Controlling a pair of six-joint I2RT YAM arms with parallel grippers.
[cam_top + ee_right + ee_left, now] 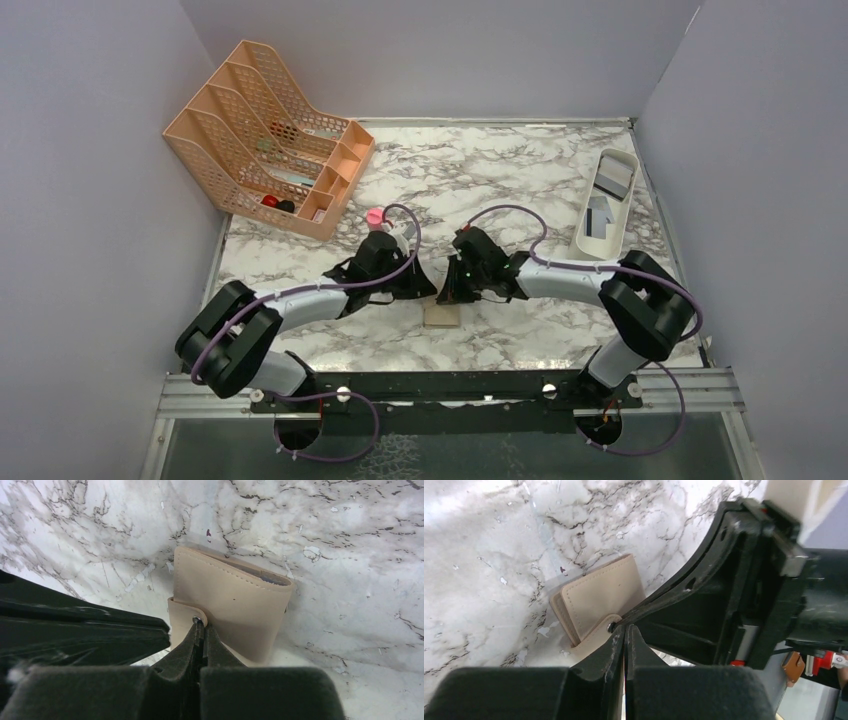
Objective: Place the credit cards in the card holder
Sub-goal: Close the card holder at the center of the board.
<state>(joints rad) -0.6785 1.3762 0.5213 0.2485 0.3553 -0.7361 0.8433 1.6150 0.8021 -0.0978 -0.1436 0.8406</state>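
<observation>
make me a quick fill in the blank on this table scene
The card holder lies ___, not open, on the marble table.
The credit cards sit in the white ___ by the right wall.
The peach file rack stands at the back ___ corner.
Missing: closed, tray, left.

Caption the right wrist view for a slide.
Shut right pincer, tips at the snap tab of the closed tan card holder.
</observation>
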